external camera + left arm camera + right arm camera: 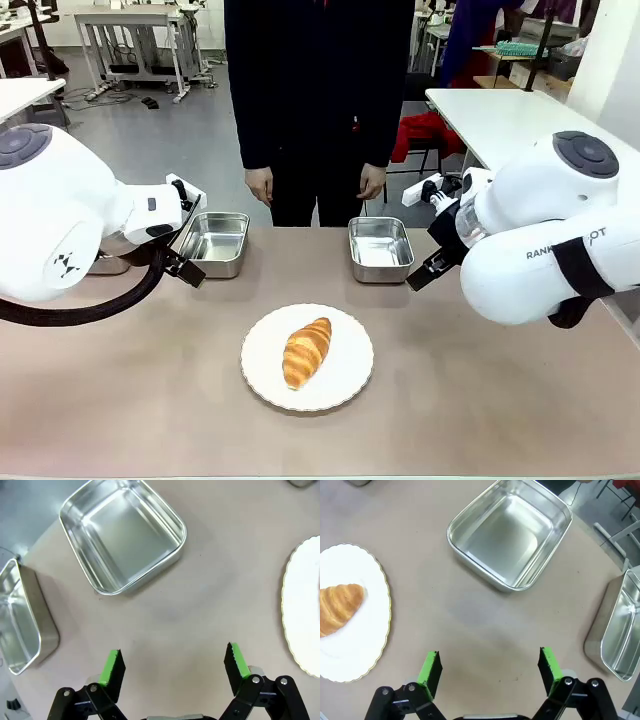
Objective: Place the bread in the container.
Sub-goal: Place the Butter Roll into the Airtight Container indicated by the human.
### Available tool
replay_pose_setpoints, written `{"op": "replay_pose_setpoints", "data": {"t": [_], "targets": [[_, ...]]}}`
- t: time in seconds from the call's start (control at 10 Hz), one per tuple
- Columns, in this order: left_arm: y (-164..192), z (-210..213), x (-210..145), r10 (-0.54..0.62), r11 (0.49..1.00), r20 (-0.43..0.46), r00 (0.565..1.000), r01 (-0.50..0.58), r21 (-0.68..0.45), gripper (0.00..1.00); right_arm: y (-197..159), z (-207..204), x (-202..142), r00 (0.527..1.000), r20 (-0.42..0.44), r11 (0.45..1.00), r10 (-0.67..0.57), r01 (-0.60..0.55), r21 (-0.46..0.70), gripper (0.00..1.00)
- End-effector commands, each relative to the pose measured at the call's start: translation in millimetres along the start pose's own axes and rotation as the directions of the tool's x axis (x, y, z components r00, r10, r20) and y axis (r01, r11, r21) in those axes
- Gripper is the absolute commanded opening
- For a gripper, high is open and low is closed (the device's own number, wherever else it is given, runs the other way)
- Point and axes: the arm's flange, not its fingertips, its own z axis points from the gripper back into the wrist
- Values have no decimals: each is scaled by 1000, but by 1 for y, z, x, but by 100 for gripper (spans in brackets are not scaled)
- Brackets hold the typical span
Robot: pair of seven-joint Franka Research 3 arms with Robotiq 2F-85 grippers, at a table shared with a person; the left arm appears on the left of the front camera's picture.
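The smooth pale brown tabletop [480, 410] ends at a shiny grey floor [150, 140], which gives back a soft, even light. Far at the left stands a white work table with light metal legs [130, 18]. At the right is a wide white rectangular table [500, 115], and just beside it a red thing [425, 132], a chair or a cloth, I cannot tell which.

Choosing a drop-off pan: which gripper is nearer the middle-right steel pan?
Right. The right gripper hangs just beside the middle-right pan; the left gripper is far off, beside the middle-left pan.
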Motion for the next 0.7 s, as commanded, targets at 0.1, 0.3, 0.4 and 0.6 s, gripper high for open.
{"op": "replay_pose_setpoints", "data": {"t": [0.1,0.3,0.4,0.6], "targets": [[0,0,0,0,1000,0,1000,0,0,100,0,0,0,1000,0,1000,0,0,0,100],[0,0,0,0,1000,0,1000,0,0,100,0,0,0,1000,0,1000,0,0,0,100],[0,0,0,0,1000,0,1000,0,0,100,0,0,0,1000,0,1000,0,0,0,100],[0,0,0,0,1000,0,1000,0,0,100,0,0,0,1000,0,1000,0,0,0,100]]}}
